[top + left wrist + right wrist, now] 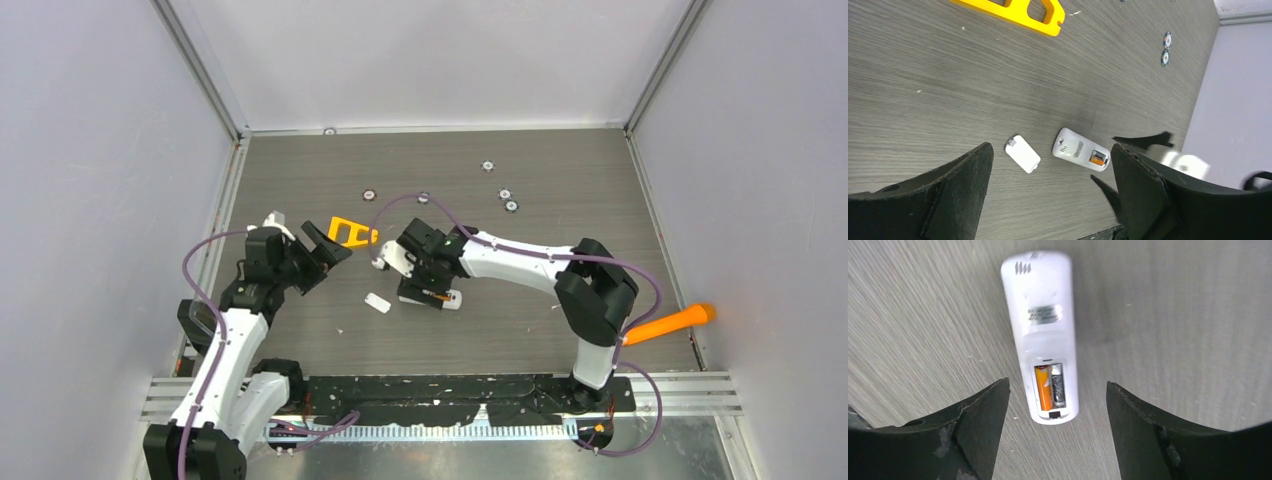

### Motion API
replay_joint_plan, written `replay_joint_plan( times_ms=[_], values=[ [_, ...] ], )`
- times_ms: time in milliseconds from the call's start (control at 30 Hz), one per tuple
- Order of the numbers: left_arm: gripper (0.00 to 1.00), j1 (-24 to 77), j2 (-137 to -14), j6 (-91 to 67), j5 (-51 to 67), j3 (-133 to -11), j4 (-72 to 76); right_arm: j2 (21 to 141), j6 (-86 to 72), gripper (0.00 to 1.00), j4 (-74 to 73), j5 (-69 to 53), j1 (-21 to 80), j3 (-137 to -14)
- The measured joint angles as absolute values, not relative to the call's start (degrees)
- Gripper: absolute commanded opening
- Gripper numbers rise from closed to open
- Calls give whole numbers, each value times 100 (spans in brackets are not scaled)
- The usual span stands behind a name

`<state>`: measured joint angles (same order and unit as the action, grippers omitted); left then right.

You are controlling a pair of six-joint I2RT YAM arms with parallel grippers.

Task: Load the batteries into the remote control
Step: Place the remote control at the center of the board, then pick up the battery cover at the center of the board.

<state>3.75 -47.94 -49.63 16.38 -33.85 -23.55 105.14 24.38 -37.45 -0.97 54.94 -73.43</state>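
The remote control (1040,315) lies on the table with its plain white back up and its battery bay uncovered. Both batteries sit side by side in the bay, the orange one (1043,388) next to the dark one (1058,386). My right gripper (1058,384) hovers over the bay end, open, its fingers well apart on either side and touching nothing. In the top view that gripper (428,296) hides most of the remote (452,299). My left gripper (1052,147) is open and empty, above the table left of the remote (1075,148).
A small white cover tab (1022,153) lies just left of the remote. A flat orange triangle (350,232) rests behind the left gripper (335,245). An orange carrot-shaped stick (670,324) lies at the right edge. Small round discs (505,194) dot the far table.
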Motion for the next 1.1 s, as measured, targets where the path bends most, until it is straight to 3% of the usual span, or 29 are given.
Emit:
replay_joint_plan(
  times_ms=[200, 367, 533, 867, 1100],
  values=[
    [89, 331, -4630, -4720, 1256, -3686, -2808, 10224, 1291, 71, -3575, 423, 5494, -8073],
    [89, 318, -4473, -4547, 803, -3955, -3111, 10335, -517, 58, -3667, 982, 5494, -8829],
    [89, 305, -4322, -4466, 375, -4145, -3402, 10899, -2165, 59, -3677, 919, 5535, -9760],
    [89, 296, -3656, -4257, -325, -4499, -4211, 12068, -4812, 50, -4185, 1090, 5966, -10416],
    [89, 296, -2974, -4007, -797, -4615, -4644, 12414, -6147, 37, -4663, 1245, 6344, -10687]
  ],
)
